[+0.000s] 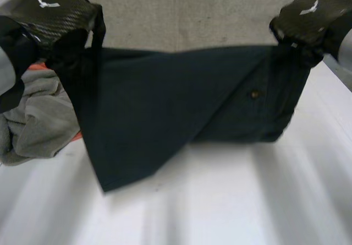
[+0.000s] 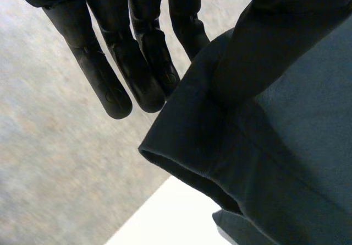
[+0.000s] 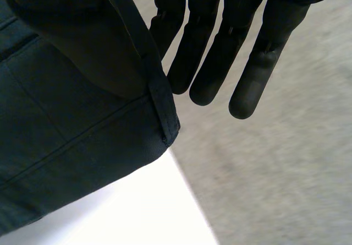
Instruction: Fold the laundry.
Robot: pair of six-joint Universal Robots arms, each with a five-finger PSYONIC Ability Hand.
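In the head view, holding a dark shirt (image 1: 165, 102) up in the air over the far part of the counter (image 1: 231, 206), stretched wide between the two hands; gripping one top corner with the left hand (image 1: 55, 16) and the other top corner with the right hand (image 1: 311, 14), both raised above the counter; hanging in a slanted fold with the lowest tip close to the counter, touching or not cannot be told; lying on the counter below the left hand, a heap of grey cloth (image 1: 38, 124).

In the left wrist view, pinching the hem of the shirt between the thumb (image 2: 264, 41) and the straight fingers (image 2: 140, 69), high over the counter's edge; one finger going behind the hem, the others reaching free past it.

In the right wrist view, pinching the shirt's corner between thumb (image 3: 71, 47) and straight, close-together fingers (image 3: 203, 63); under the shirt a corner of the white counter; beside the counter, grey floor (image 3: 286, 173).
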